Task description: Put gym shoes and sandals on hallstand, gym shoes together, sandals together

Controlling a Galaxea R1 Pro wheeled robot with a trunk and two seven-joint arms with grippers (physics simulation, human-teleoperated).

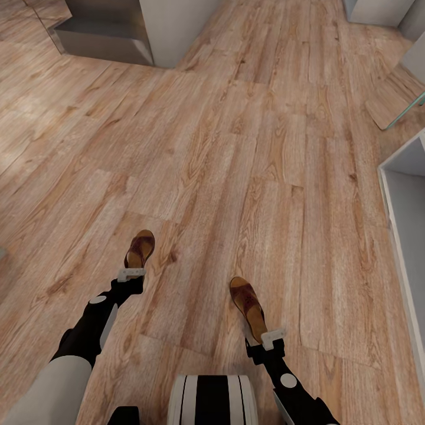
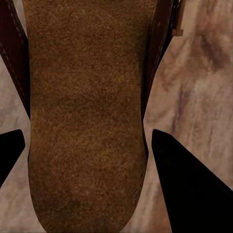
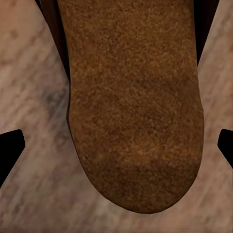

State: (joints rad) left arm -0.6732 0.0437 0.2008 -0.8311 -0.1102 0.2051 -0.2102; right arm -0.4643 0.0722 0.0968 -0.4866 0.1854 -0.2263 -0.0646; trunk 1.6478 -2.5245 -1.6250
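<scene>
Two brown sandals lie on the wood-plank corridor floor (image 1: 248, 147). The left sandal (image 1: 140, 248) has my left gripper (image 1: 131, 273) at its heel. In the left wrist view its tan footbed (image 2: 87, 111) runs between the black fingers (image 2: 189, 184), which stand close to its sides with a thin gap, open. The right sandal (image 1: 248, 302) has my right gripper (image 1: 273, 337) at its heel. In the right wrist view that footbed (image 3: 136, 111) lies between fingers (image 3: 9, 150) spread wide apart. The gym shoes are out of view.
A pale grey-white unit with a low ledge (image 1: 112, 35) stands at the far left; I cannot tell whether it is the hallstand. A white shelf edge (image 1: 401, 224) runs along the right side. A glass panel (image 1: 413, 103) leans at the far right. My base (image 1: 212, 398) is at the bottom.
</scene>
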